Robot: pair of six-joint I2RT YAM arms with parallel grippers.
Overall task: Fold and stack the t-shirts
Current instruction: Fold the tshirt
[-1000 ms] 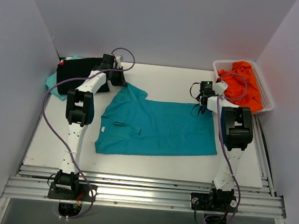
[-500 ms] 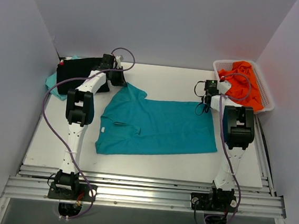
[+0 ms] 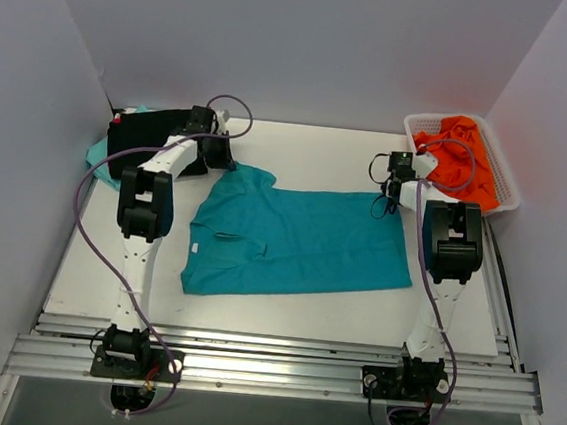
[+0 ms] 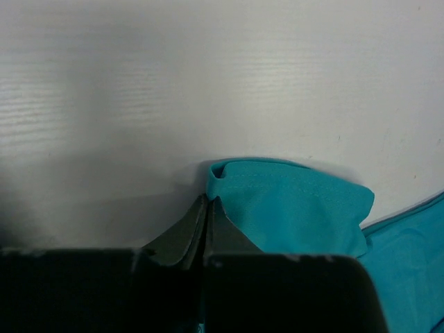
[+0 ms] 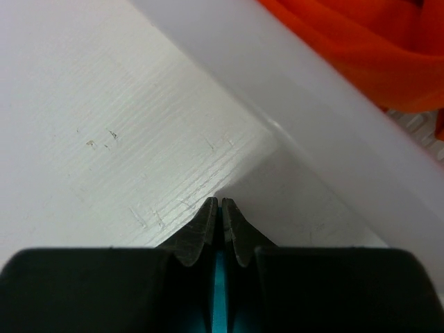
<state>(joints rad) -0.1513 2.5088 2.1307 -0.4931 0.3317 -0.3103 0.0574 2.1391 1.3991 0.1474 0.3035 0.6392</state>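
The teal t-shirt (image 3: pixel 296 241) lies spread flat in the middle of the table (image 3: pixel 304 315). Since 1 second ago, the right gripper (image 5: pixel 222 205) has closed on its far right corner, beside the basket (image 3: pixel 506 194). The left gripper (image 4: pixel 208 205) stays closed on the far left sleeve, so both far corners now look ready for a fold.

Overhead plus two wrist close-ups.
Top view faces down on table (image 3: pixel 284 313); wrist cams skim it, sharing the teal shirt (image 3: pixel 300 244) with the top view.
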